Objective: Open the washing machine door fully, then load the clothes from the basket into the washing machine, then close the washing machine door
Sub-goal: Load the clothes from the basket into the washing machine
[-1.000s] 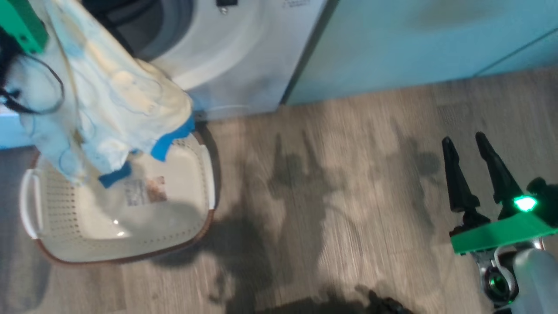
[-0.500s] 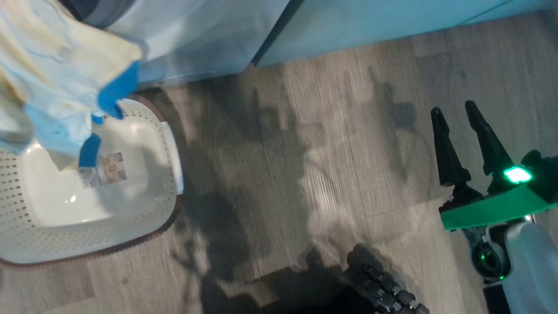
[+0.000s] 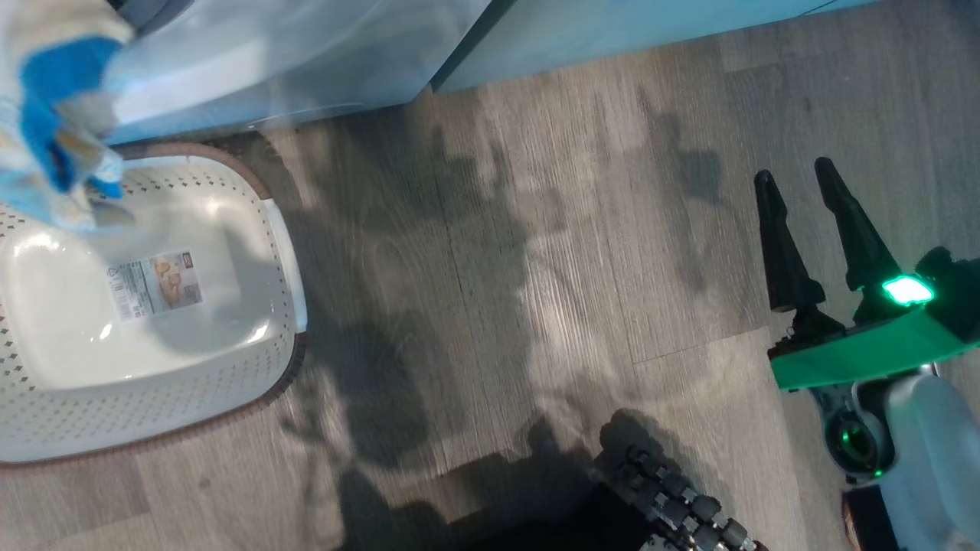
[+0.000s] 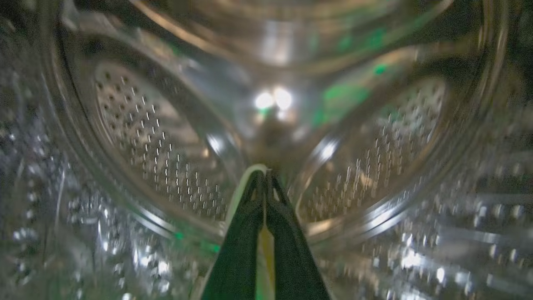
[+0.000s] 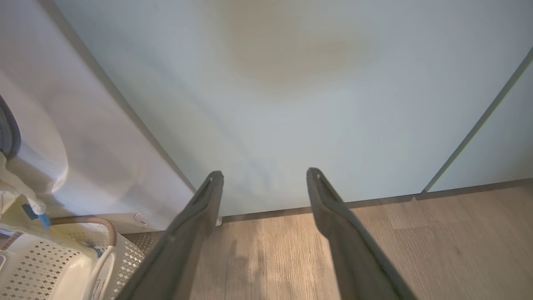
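Washing machine [image 3: 253, 61], white, crosses the top left of the head view beside the teal cabinet panel [image 3: 651, 30]. Note that both, along with the wood-look floor [image 3: 536, 268], sit higher and further left than a second ago; that is the camera turning, not the things moving. Basket [image 3: 230, 383] stands on the floor close against the machine's foot. Its base sticker is now wholly uncovered, where a second ago the hanging garments draped across it. Clothes [image 3: 53, 130] have risen out of the basket and show as a blurred pale yellow and blue bundle at the upper left corner, above the basket's far rim. The left wrist view looks into the perforated steel drum [image 4: 158, 137], which curves all round. You may therefore judge that the left arm has carried its load through the opening and the loading step is near release. The part of the basket in view holds nothing, so closing the door would follow. Left gripper [image 4: 263, 179]: jaws pressed together inside the drum, a thin strip of the pale fabric pinched between the fingers, the rest trailing behind and below them. Right gripper [image 3: 795, 174]: jaws spread wide, holding nothing, over bare floor, well apart from basket and clothes.
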Robot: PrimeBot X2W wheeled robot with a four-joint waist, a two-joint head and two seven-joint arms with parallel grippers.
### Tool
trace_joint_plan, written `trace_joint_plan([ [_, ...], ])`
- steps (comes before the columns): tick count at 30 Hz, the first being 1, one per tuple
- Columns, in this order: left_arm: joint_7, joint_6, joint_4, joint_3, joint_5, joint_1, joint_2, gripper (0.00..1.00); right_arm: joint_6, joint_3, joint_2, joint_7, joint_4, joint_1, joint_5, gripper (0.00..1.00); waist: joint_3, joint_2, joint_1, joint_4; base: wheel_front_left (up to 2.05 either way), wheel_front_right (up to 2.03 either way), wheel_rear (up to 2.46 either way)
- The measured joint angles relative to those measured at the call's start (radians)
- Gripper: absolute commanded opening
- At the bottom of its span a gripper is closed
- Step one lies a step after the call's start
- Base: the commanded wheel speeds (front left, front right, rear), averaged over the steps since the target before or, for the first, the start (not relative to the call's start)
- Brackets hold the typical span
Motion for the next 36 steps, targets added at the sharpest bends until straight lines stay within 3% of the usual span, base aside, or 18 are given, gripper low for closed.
trace_joint_plan([
  [5, -0.007, 0.01, -0.126, 0.118, 0.028, 0.013, -0.003, 0.0, 0.0, 0.001, 0.002, 0.0, 0.002, -0.014, 0.0, 1.0, 0.002, 0.0, -0.0001, 0.002, 0.0, 0.0, 0.0],
  [11, -0.008, -0.028, -0.04, 0.131, 0.057, 0.064, -0.026, 0.0, 0.0, 0.002, 0.002, 0.0, 0.003, -0.014, 0.0, 1.0, -0.01, 0.0, 0.0, 0.003, 0.0, 0.0, 0.0],
  [12, -0.008, -0.035, -0.014, 0.129, 0.062, 0.068, -0.029, 0.11, 0.0, 0.003, 0.002, 0.0, 0.003, -0.014, 0.0, 1.0, -0.012, 0.0, -0.0001, 0.003, 0.0, 0.0, 0.0],
  [14, -0.008, -0.049, 0.038, 0.125, 0.063, 0.069, -0.037, 0.76, 0.0, 0.003, 0.003, 0.0, 0.003, -0.014, 0.0, 1.0, -0.016, 0.0, -0.0001, 0.004, 0.0, 0.0, 0.0],
  [15, -0.008, -0.057, 0.063, 0.123, 0.063, 0.069, -0.042, 1.0, 0.0, 0.003, 0.003, 0.0, 0.004, -0.013, 0.0, 1.0, -0.019, 0.0001, -0.0001, 0.005, 0.0, 0.0, 0.0],
  [25, -0.008, -0.091, 0.201, 0.084, 0.05, 0.082, -0.093, 1.0, 0.0, -0.005, 0.002, 0.0, 0.013, -0.007, -0.004, 1.0, -0.071, 0.0001, -0.0001, 0.025, 0.0, 0.0, 0.0],
  [31, -0.008, -0.099, 0.184, 0.072, 0.007, 0.227, -0.135, 1.0, 0.0, -0.012, -0.001, 0.0, 0.018, 0.033, -0.009, 1.0, -0.14, 0.0001, -0.0001, 0.044, 0.0, 0.0, 0.0],
  [36, -0.008, -0.1, 0.079, 0.094, -0.039, 0.403, -0.157, 1.0, 0.0, -0.022, -0.009, 0.0, 0.025, 0.082, -0.017, 1.0, -0.212, 0.0001, -0.0002, 0.063, 0.0, 0.0, 0.0],
])
